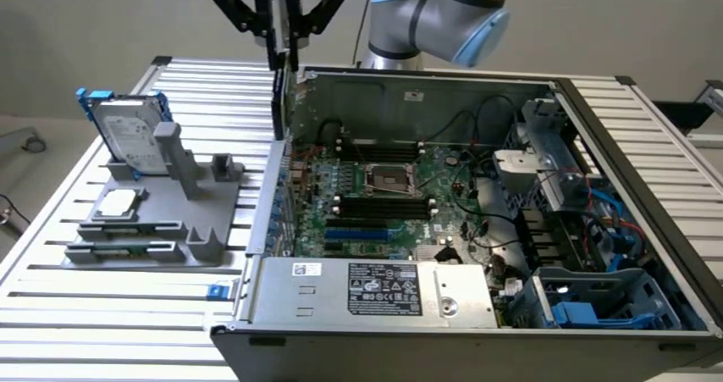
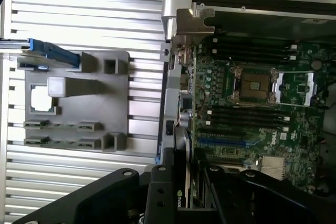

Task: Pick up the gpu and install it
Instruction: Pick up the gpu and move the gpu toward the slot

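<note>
Hand [image 1: 283, 56] grips gpu [image 1: 279, 102], card hanging upright just below it, at side wall of computer case [image 1: 407, 94] | case holds motherboard [image 1: 350, 187]

We see a slatted metal table [image 1: 113, 314] carrying an open computer case [image 1: 452, 348]. Just beside the case, on the exterior view's left, sits a grey parts holder [image 1: 215, 204]. A small blue piece [image 1: 215, 290] lies by the case's near corner.
</note>
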{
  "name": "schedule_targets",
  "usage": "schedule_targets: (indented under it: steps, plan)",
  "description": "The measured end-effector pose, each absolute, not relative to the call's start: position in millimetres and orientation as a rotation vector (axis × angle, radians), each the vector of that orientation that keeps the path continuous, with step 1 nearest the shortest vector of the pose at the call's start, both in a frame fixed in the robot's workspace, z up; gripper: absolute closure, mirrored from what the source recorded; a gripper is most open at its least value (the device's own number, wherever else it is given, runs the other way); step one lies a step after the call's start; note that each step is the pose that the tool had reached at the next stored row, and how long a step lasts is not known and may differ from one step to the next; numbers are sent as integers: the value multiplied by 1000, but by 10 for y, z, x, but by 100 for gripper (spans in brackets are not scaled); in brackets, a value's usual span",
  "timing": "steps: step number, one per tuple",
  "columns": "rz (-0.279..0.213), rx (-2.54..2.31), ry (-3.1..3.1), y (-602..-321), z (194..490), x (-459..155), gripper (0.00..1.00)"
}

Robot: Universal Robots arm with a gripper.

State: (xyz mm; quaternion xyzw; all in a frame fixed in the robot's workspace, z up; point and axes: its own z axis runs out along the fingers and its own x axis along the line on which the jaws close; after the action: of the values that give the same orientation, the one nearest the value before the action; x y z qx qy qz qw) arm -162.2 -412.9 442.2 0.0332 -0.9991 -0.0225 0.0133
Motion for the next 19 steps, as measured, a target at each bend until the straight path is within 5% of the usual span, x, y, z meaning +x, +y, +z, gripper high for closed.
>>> schedule_targets:
  steps: [19]
  plan:
    - [-61,102,-3102,-4129,4235,-757,74]
